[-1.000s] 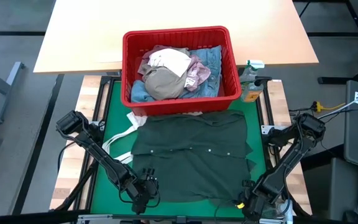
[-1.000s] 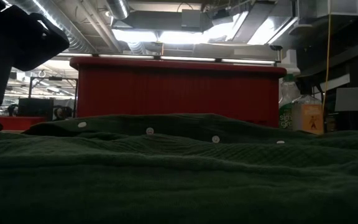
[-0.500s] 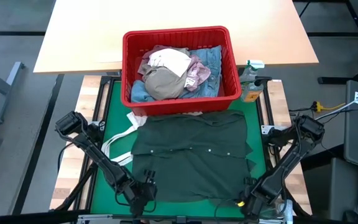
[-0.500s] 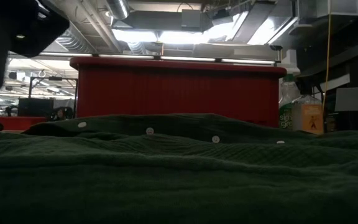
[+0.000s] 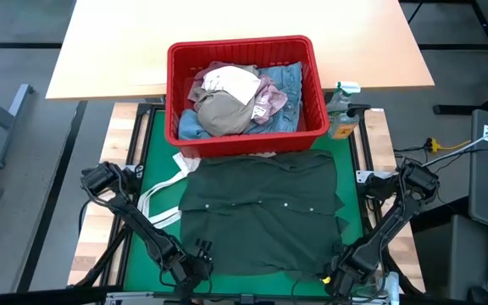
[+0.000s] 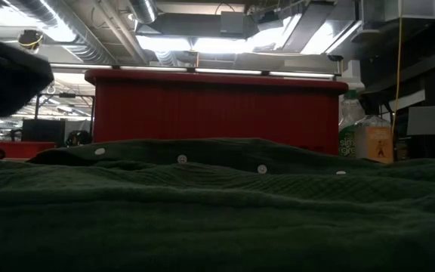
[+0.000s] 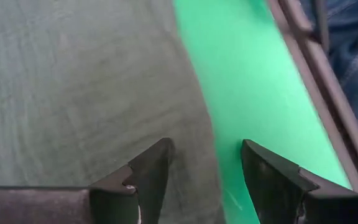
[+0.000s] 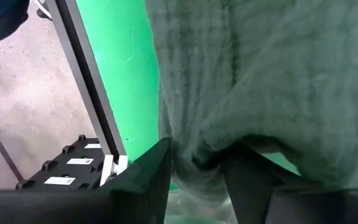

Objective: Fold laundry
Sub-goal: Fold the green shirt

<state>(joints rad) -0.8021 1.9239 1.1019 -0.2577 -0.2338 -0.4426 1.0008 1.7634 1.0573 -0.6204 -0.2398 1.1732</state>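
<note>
The dark green top (image 5: 261, 212) lies spread flat on the green mat (image 5: 151, 144), its buttons showing in the low view (image 6: 181, 159). My left gripper (image 5: 195, 257) is at the top's near left corner. It is open and points steeply down. One finger (image 7: 151, 168) stands over the cloth and the other (image 7: 266, 177) over the bare mat, so they straddle the top's side edge (image 7: 207, 124). Whether they touch it, I cannot tell. My right gripper (image 5: 339, 264) is at the near right corner, part open around a bunch of the top (image 8: 241, 74). My right gripper has a puckered bunch of the top's near right edge (image 8: 196, 148) between its two parted fingers, not yet pinched, coming from above and pointing steeply down. One layer or several, I cannot tell. The cloth around the fingers is slack and wrinkled, and the rest of the top lies on the mat.
A red basket (image 5: 176, 93) at the mat's far edge holds beige, pink, white and blue denim garments. A white tote bag's straps (image 5: 163, 191) lie left of the top. Bottles (image 5: 341, 114) stand right of the basket. The table's metal frame rail (image 8: 86, 81) runs beside the mat.
My left gripper has sunk toward the top's near left corner, and its arm has dropped in the low view. My right gripper has sunk a little at the near right corner. The top has not visibly moved.
</note>
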